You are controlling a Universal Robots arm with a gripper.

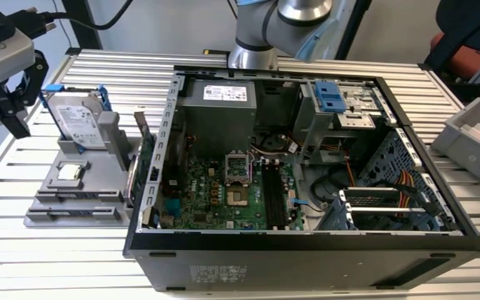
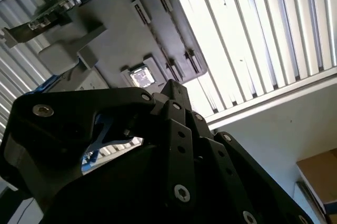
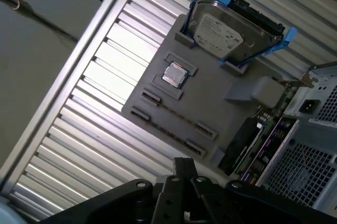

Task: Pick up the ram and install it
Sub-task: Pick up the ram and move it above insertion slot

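The ram (image 3: 178,114) is a thin dark stick standing on edge between clips near the front of the grey holder (image 1: 44,215), which lies on the table at the exterior view's left, beside the computer case. My gripper (image 1: 0,122) hangs above the table's edge, further toward the exterior view's left than the holder and well above it. Its black fingers (image 1: 20,122) are closed and hold nothing. Inside the open case (image 1: 307,240) the motherboard's long black memory slots (image 1: 275,194) run beside the processor socket (image 1: 237,172).
The holder also carries an upright hard drive in a blue frame (image 1: 82,125) and a small silvery chip (image 1: 72,170). A green expansion card (image 1: 144,162) stands between holder and case. A grey bin (image 1: 474,140) sits at the exterior view's right. The arm's base (image 1: 252,53) is behind the case.
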